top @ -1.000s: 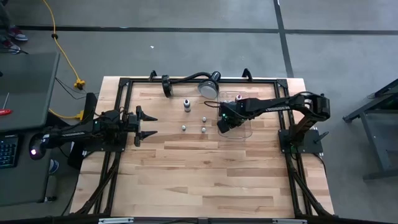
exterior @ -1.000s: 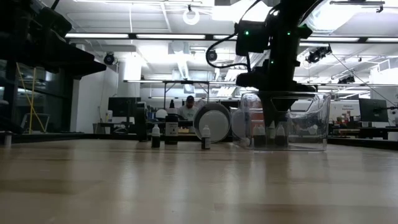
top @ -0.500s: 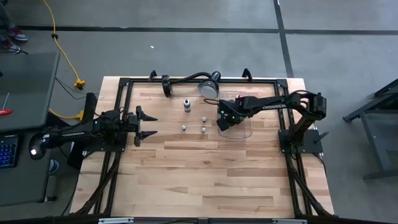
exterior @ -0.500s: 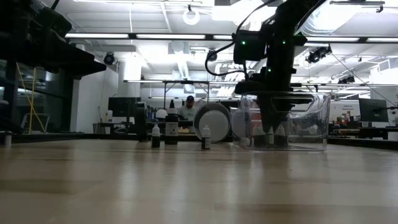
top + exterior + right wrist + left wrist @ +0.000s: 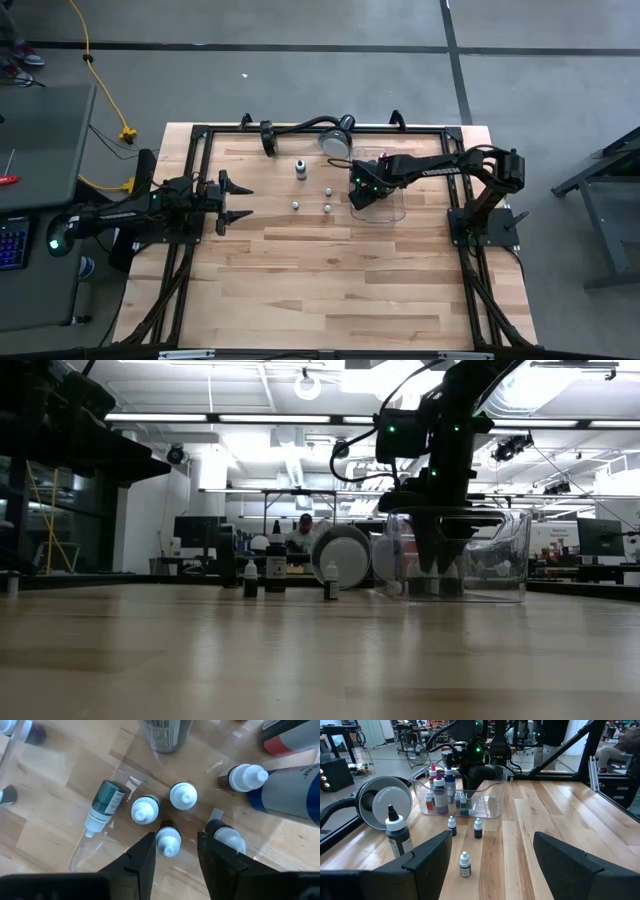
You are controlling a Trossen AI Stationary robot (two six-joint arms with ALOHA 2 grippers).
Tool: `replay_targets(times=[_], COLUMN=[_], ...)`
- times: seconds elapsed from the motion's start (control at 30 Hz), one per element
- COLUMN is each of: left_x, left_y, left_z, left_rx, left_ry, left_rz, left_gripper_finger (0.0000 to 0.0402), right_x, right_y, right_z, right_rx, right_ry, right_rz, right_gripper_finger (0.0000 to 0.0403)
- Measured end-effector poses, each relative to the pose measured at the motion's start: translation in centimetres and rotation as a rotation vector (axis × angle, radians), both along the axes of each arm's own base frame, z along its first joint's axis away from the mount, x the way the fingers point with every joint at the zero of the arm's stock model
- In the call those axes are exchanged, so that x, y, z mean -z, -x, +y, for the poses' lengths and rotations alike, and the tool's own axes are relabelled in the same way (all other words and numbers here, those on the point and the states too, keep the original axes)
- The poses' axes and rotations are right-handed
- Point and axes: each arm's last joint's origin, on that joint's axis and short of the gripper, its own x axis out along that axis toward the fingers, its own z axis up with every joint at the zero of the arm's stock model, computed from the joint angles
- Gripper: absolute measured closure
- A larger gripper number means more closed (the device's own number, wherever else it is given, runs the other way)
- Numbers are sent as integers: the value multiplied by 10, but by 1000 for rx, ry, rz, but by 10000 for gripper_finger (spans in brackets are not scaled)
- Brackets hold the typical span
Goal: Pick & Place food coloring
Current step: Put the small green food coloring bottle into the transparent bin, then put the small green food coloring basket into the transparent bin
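From above, the right arm reaches across the table from 3 o'clock, its right gripper (image 5: 362, 192) pointing down into the clear tray (image 5: 392, 210) near the table's 1 o'clock area. The left arm lies along the 9 o'clock edge, its left gripper (image 5: 236, 201) spread wide and holding nothing. Four bottles stand on the bare wood at about 12 o'clock: one larger black-bodied bottle (image 5: 300, 169) and three small ones (image 5: 327, 208).

At table height, the right gripper (image 5: 437, 565) hangs inside the tray (image 5: 510, 560), fingers down among the bottles there.

The left wrist view shows the tray (image 5: 497, 790) holding several tall bottles and a few small ones, with three small bottles (image 5: 464, 865) on the wood in front and the large black bottle (image 5: 396, 831) beside a round lamp (image 5: 385, 800).

The right wrist view shows the right gripper (image 5: 172, 851) partly open, its fingers (image 5: 145, 855) on either side of one small white-capped bottle (image 5: 168, 840) with a gap on each side. Four more small bottles stand around it; a teal one (image 5: 104, 807) lies on its side.
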Motion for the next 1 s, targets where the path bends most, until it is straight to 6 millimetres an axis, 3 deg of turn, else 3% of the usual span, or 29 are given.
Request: replay_targets(times=[0.5, 0.77, 1.0], left_x=[0, 0, 0], left_y=[0, 0, 0], left_z=[0, 0, 0], left_rx=[0, 0, 0], left_ry=[0, 0, 0], left_rz=[0, 0, 0], left_gripper_finger=[124, 124, 124], right_x=[-15, -54, -99], right_y=[1, 4, 22], right_z=[0, 2, 12], right_rx=[-30, -46, -55], right_ry=[4, 83, 184], right_rz=[-35, -65, -130], right_gripper_finger=[265, 265, 265])
